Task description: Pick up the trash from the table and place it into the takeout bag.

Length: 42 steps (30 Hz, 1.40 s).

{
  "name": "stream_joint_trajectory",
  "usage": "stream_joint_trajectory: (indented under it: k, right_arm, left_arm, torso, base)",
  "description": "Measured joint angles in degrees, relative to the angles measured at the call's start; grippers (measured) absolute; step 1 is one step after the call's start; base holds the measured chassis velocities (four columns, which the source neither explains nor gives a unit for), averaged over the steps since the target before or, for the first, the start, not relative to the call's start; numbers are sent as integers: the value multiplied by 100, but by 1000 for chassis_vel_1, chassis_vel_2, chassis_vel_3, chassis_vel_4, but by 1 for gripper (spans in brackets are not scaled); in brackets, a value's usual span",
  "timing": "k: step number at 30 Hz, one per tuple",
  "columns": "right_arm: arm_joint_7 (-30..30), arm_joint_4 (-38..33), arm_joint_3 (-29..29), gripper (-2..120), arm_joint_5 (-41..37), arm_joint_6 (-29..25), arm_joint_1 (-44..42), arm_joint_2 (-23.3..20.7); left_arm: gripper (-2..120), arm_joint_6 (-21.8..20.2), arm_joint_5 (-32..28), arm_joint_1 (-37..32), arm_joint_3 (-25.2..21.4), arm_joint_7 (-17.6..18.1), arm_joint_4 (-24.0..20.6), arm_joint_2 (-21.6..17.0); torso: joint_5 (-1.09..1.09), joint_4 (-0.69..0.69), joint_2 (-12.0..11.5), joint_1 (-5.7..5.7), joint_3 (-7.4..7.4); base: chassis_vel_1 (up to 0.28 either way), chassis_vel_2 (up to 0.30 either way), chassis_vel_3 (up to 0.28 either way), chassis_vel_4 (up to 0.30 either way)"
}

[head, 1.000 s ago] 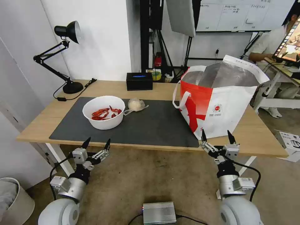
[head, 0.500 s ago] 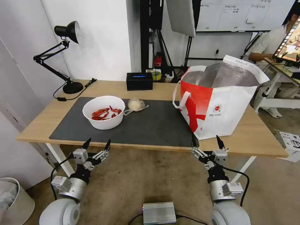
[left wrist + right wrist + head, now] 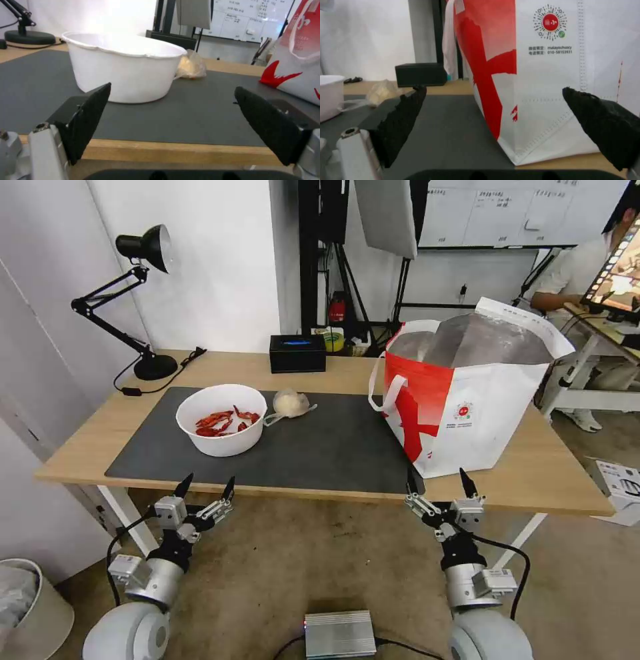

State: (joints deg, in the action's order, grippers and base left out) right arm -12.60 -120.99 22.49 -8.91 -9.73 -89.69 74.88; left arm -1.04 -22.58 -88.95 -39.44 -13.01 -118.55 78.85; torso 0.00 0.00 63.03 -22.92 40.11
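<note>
Left wrist view shows my left gripper spread wide, its two black fingers holding nothing and touching nothing, poised just short of the table's near edge. Between those fingers I look straight at the white bowl standing on the dark grey mat; I judge I am lined up that way because the bowl is the nearest piece of trash to this arm. From my head, red shells lie inside it. Just right of it, almost against its right side, lies the small clear bag of whitish stuff.

My right gripper is equally wide open and empty, low before the table edge and facing the white and red takeout bag, whose round logo sits high on the panel ahead. The bag stands upright on the table's right side, its corner on the mat and its foil-lined mouth gaping upward, which I take as ready to receive things dropped in from above.

Further back, the black box and a desk lamp stand near the table's far edge, well apart from the trash.
</note>
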Motion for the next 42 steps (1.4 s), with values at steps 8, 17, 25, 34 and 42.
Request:
stream_joint_trajectory:
  k: [8, 17, 25, 34, 42]
  right_arm:
    - [52, 45, -173, 100, -173, -16, 206, -50]
    - [224, 419, -491, 100, -519, -95, 880, -275]
    - [414, 1011, -852, 100, -951, -107, 1636, -375]
    - [466, 1867, -1306, 100, -1378, 39, 2817, -397]
    - [393, 2481, -1756, 100, -1635, 152, 3611, -342]
  left_arm:
    - [100, 41, -12, -60, -61, -1, -15, 5]
    - [100, 99, -13, -136, -71, -10, -22, 29]
    - [100, 130, -6, -202, -98, -18, -34, 100]
    - [100, 136, 15, -198, -137, -21, 10, 108]
    - [100, 133, 19, -191, -156, -21, 49, 108]
  torso:
    - [1, 0, 0, 0, 0]
    - [0, 0, -1, 0, 0]
    - [0, 0, -1, 0, 1]
    - [1, 0, -1, 0, 0]
    - [-1, 0, -1, 0, 1]
  base:
    - [0, 0, 0, 0]
    - [0, 0, 0, 0]
    - [0, 0, 0, 0]
    - [0, 0, 0, 0]
    - [0, 0, 0, 0]
